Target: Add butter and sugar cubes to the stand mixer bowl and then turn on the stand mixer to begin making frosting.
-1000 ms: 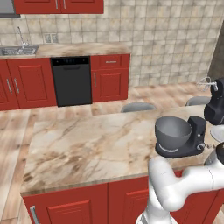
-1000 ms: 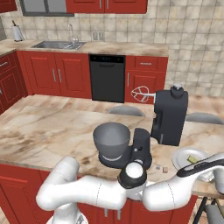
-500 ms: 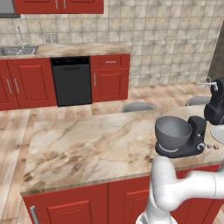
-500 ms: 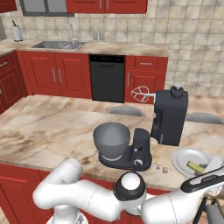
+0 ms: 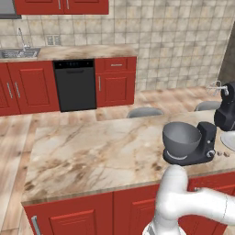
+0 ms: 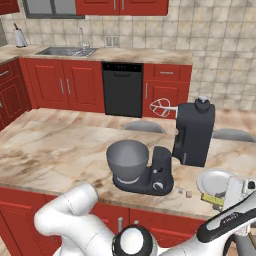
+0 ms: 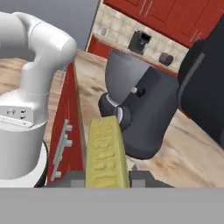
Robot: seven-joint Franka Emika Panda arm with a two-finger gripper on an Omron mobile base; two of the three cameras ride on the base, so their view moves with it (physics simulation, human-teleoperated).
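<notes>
Left base view: the stand mixer bowl (image 5: 181,140) sits on the dark stand mixer (image 5: 202,148) near the right end of the marble tabletop (image 5: 92,151); two sugar cubes (image 5: 223,154) lie just right of the base, and the tilted head is cut off by the frame.

Right base view: the whole mixer shows, head raised, whisk (image 6: 161,107) pointing left. A white plate (image 6: 212,179) sits at the right, partly hidden by the arm.

Hand view: the pincer (image 7: 107,179) is closed on a yellow butter stick (image 7: 106,151), its long axis running away from the camera toward the bowl. The fingertips are barely visible.
</notes>
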